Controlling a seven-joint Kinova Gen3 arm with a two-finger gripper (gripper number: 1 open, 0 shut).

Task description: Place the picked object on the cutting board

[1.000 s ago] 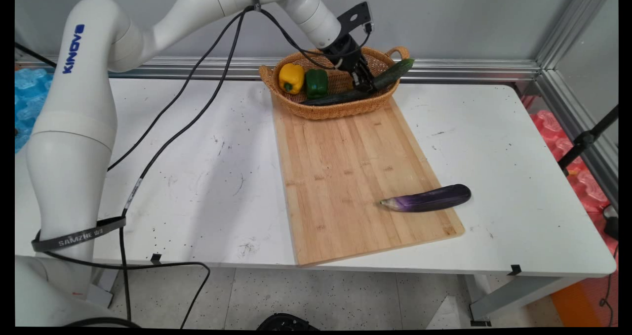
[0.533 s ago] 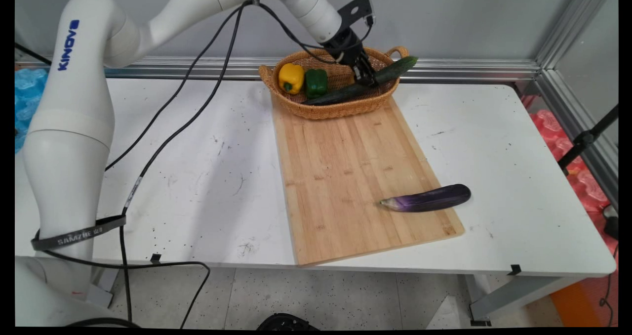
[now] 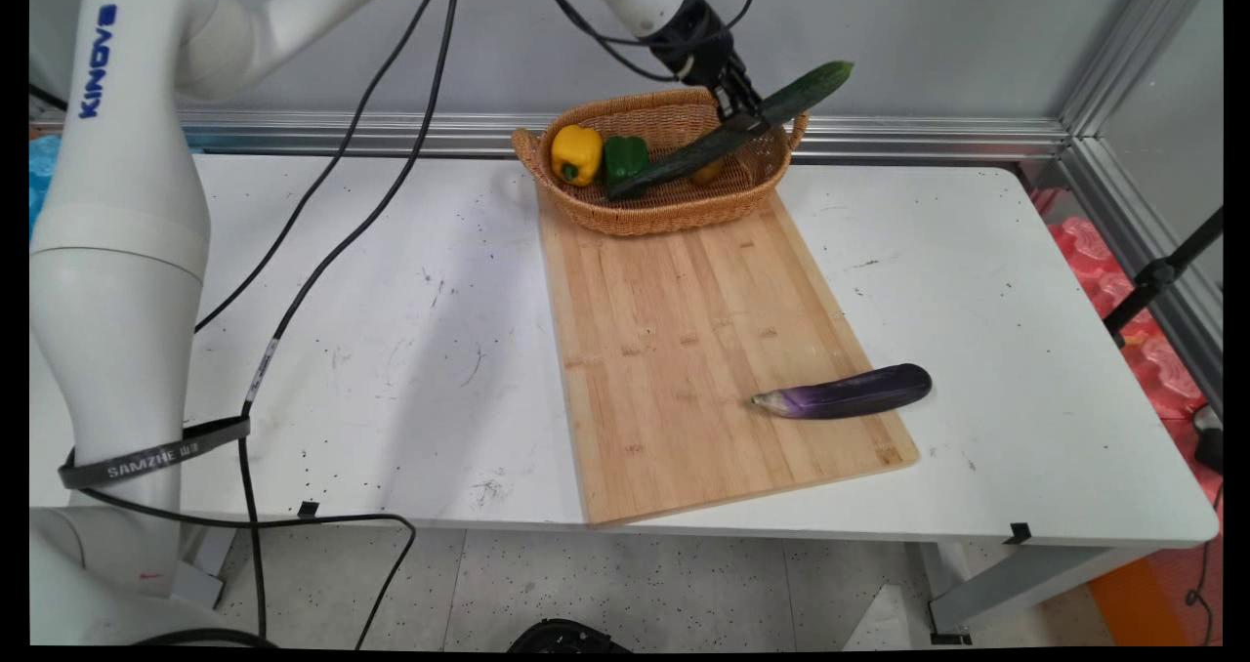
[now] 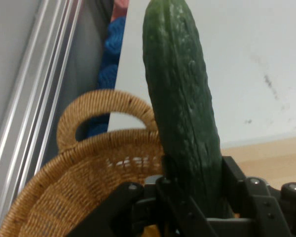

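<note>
Above the woven wicker basket point(image 3: 674, 179) I have the black two-finger pincer point(image 3: 740, 115) pinching the long dark green cucumber point(image 3: 728, 133), which has risen since a second ago: its far end now clears the rim while its low end still dips inside by the green pepper point(image 3: 625, 156) and yellow pepper point(image 3: 576, 153). Nearer me, the purple eggplant point(image 3: 845, 393) lies across the bamboo board's point(image 3: 703, 350) edge on the white counter point(image 3: 391, 350), grey wall behind.

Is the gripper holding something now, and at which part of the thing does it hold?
Yes. The gripper is shut on the cucumber, somewhat past its middle toward the raised end; the lower end hangs over the wicker basket.
</note>
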